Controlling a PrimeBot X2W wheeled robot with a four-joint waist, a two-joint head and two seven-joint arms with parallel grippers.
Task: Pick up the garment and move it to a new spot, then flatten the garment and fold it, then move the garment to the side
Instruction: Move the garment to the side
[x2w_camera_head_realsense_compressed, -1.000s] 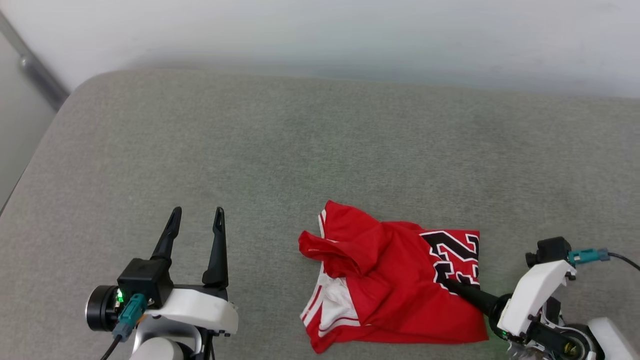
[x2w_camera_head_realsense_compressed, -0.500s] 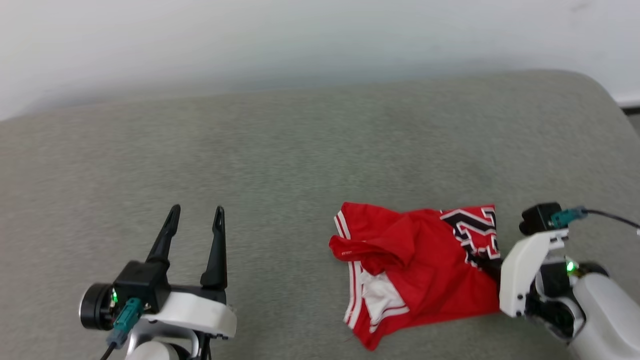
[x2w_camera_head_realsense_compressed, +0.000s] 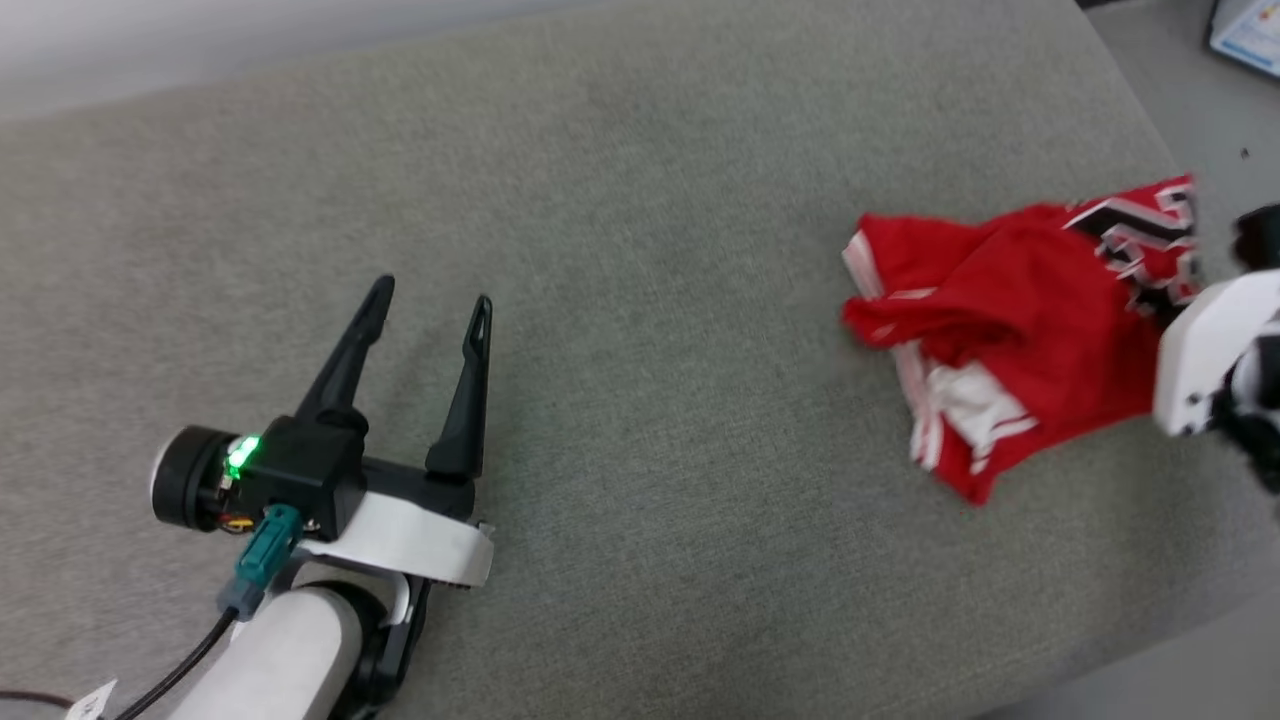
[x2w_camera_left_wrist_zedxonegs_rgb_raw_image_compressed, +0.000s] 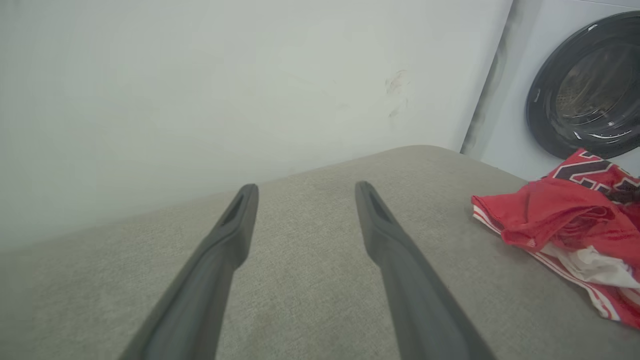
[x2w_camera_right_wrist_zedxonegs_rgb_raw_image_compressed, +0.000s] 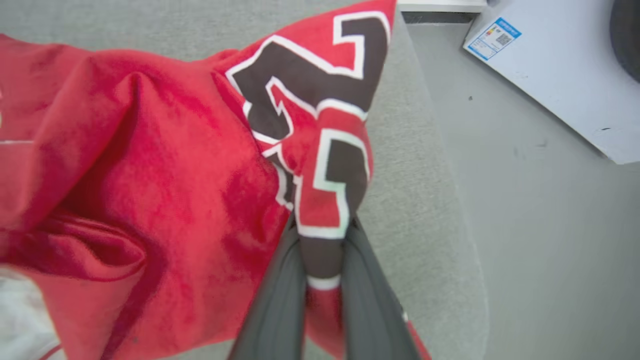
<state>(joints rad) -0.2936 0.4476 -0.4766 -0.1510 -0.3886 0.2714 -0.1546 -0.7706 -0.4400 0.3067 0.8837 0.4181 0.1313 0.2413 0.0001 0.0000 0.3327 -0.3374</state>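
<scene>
Relocation looks like the step in hand: the garment is gripped but not yet laid out.

At the left, the left gripper (x2w_camera_head_realsense_compressed: 433, 294) hangs over the cushion (x2w_camera_head_realsense_compressed: 640, 300) with its fingers spread wide and nothing between them, well apart from the cloth. Further right, the garment (x2w_camera_head_realsense_compressed: 1000, 310) lies bunched near the cushion's right end. A white patch and striped trim show at its near side, and the black numerals are turned up at its far right edge. There the right gripper (x2w_camera_right_wrist_zedxonegs_rgb_raw_image_compressed: 324, 222) has its fingers pinched tight on that numbered edge, which rises in a peak from the grip. Rightmost, beyond the cushion, are the floor (x2w_camera_right_wrist_zedxonegs_rgb_raw_image_compressed: 525, 225) and a washer (x2w_camera_left_wrist_zedxonegs_rgb_raw_image_compressed: 585, 85).

The next move probably calls for drawing the cloth a little further toward the cushion's right end. The right gripper would then let go so both can spread it flat, with the idle left gripper coming across to take a second corner.

Count: one left gripper, one cushion, one garment, one right gripper, one washer.
</scene>
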